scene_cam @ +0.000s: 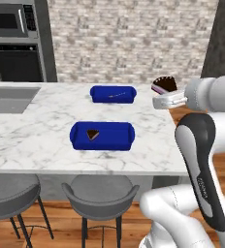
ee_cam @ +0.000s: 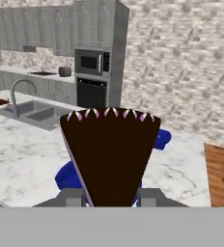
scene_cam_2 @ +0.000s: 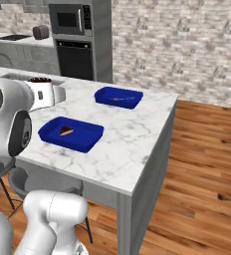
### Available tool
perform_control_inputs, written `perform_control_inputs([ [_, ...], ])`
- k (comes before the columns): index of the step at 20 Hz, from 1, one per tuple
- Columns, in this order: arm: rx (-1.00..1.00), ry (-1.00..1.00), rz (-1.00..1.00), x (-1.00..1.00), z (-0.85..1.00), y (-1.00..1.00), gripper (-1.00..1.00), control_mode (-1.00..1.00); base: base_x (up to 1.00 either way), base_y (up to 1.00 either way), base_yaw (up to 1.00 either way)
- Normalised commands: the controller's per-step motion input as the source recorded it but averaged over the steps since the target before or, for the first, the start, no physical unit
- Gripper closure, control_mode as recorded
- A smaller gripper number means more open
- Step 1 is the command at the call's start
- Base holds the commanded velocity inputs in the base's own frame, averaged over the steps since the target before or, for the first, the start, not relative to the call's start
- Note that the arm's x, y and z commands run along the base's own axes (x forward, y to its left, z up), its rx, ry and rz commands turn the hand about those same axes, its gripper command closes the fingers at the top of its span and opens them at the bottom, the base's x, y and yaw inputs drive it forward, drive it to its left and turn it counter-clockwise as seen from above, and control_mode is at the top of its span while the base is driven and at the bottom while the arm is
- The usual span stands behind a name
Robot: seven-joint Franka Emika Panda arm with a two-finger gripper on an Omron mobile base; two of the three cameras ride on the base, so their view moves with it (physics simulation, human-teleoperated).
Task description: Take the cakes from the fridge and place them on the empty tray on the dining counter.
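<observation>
One cake slice (ee_cam: 109, 157) sits between my gripper (ee_cam: 109, 197) fingers, and they pinch it from both sides. In the hand view the dark brown wedge rises from between the two finger tips, its narrow end down by them and its wide end up, with little pink points along the top. In the left base view I see the slice sticking up past the end of the gripper, up in the air over the far right corner of the dining counter (scene_cam: 46, 140). It touches nothing but the gripper.

Below and to the left of my gripper lies the near blue tray (scene_cam: 102, 136), close to the front edge of the counter. A second cake slice (scene_cam: 92, 134) lies flat inside it, a bit left of the middle. The slice I hold is well apart from that one and much higher up.

The far blue tray (scene_cam: 113, 94) sits closer to the back edge of the counter, just left of the gripper. Something thin lies in it, too small for me to tell.

A grey sink (scene_cam: 10, 98) is set in the left end of the counter. Two grey stools (scene_cam: 100, 193) stand under the front edge.
</observation>
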Motion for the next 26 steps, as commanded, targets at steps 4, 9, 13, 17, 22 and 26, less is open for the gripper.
perform_control_inputs([
  [4, 0.03, 0.29, 0.0, 0.83, -0.52, 0.17, 1.0, -1.0, 0.0, 0.0, 0.0],
  [9, 0.04, 0.25, 0.0, 0.61, -0.54, 0.25, 1.0, -1.0, 0.0, 0.0, 0.0],
  [13, 0.05, 0.22, -0.01, 0.53, -0.55, 0.22, 1.0, -1.0, 0.0, 0.0, 0.0],
  [17, 0.1, 0.14, 0.0, 0.45, -0.51, 0.1, 1.0, -1.0, 0.0, 0.0, 0.0],
  [22, 0.06, 0.2, 0.0, 0.33, -0.52, 0.0, 1.0, -1.0, 0.0, 0.0, 0.0],
  [26, -0.03, 0.09, -0.09, 0.33, -0.34, 0.0, 1.0, -1.0, 0.0, 0.0, 0.0],
])
